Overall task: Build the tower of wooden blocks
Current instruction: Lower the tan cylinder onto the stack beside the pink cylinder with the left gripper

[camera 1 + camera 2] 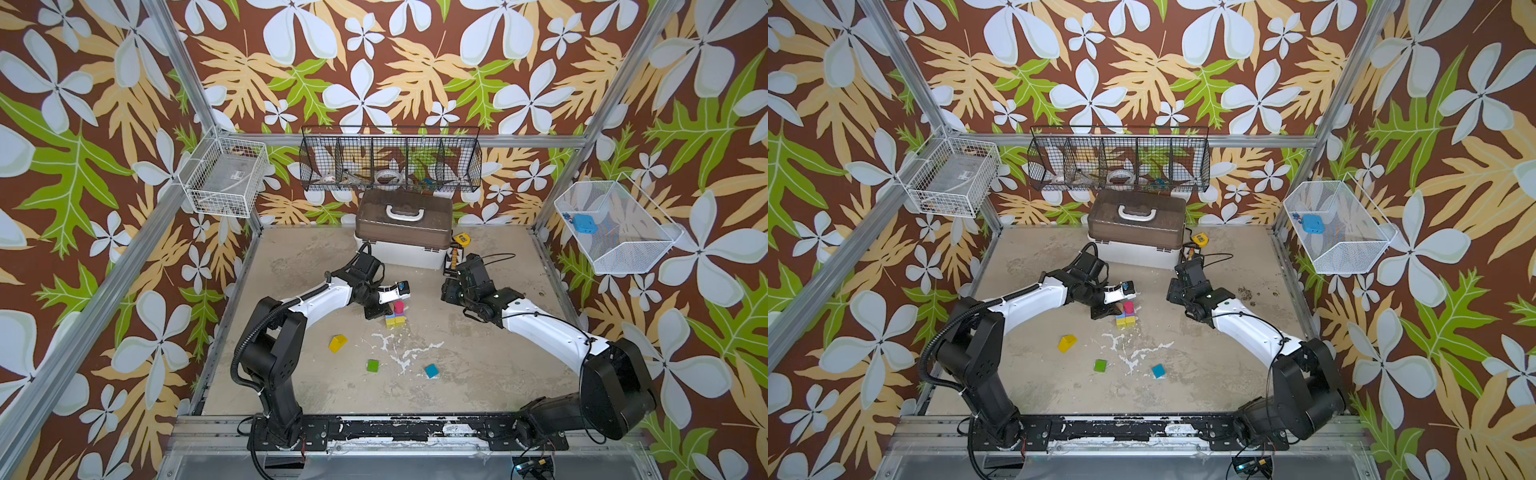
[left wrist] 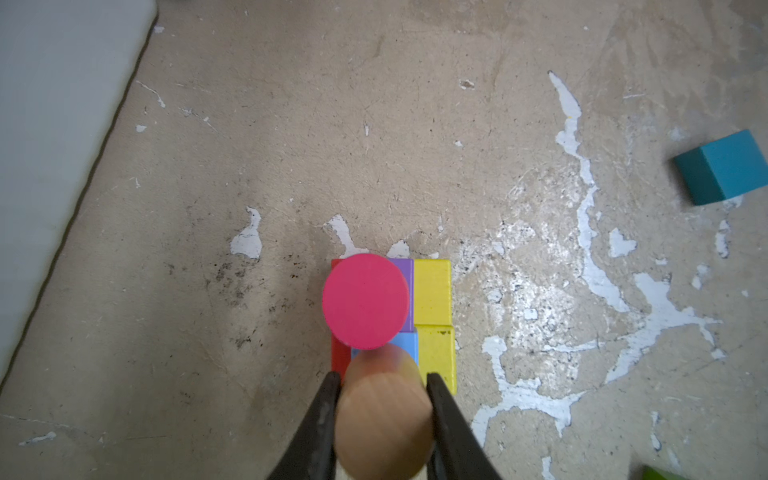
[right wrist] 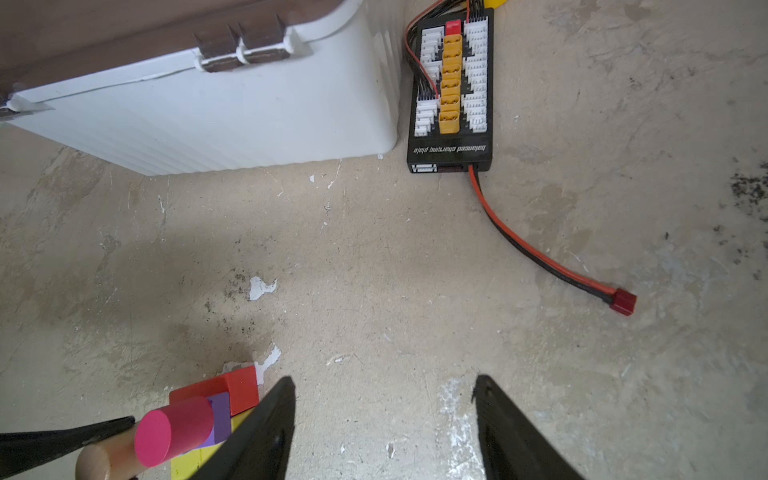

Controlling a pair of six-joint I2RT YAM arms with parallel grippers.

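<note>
The wood block tower (image 1: 395,319) (image 1: 1126,318) stands mid-table: a low base of yellow (image 2: 433,291), purple, blue and red blocks, with a pink cylinder (image 2: 365,301) (image 3: 174,430) upright on top. My left gripper (image 2: 383,376) (image 1: 377,311) is shut on a tan cylinder (image 2: 382,419), which hangs over the base's blue block right beside the pink cylinder. Whether it touches the base is hidden. My right gripper (image 3: 384,380) (image 1: 446,291) stands open and empty to the right of the tower. A yellow wedge (image 1: 337,343), a green cube (image 1: 372,365) and a teal cube (image 1: 431,370) (image 2: 723,172) lie loose nearer the front.
A white box with a brown lid (image 1: 401,232) stands at the back. Next to it lie a black charging board (image 3: 453,91), its red-black cable (image 3: 540,257) and a yellow tape measure (image 1: 460,239). Wire baskets (image 1: 390,162) hang on the walls.
</note>
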